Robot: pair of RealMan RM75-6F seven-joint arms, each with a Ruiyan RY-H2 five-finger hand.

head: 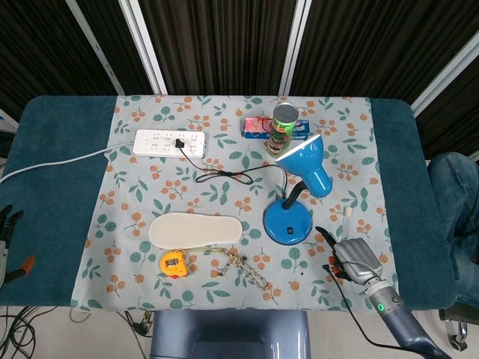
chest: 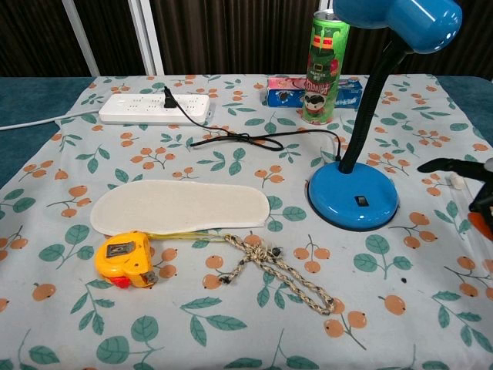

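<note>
My right hand [head: 352, 258] hovers low over the floral cloth [head: 150, 194], just right of the blue desk lamp's round base [head: 288, 223]. Its dark index finger points out towards the base [chest: 353, 202], the other fingers curled, with nothing held. The hand lies over the near end of a thin clear tube [head: 348, 223], whose white cap [chest: 457, 182] shows beside the fingers. My left hand [head: 6, 228] rests off the table's left edge with its fingers apart and empty; the chest view does not show it.
A white power strip [head: 169, 142] with the lamp's cord sits far left. A green chips can [head: 284, 127] and a snack box [head: 258, 129] stand behind the lamp. A white insole [head: 195, 229], yellow tape measure [head: 173, 263] and knotted rope [head: 247, 269] lie near the front.
</note>
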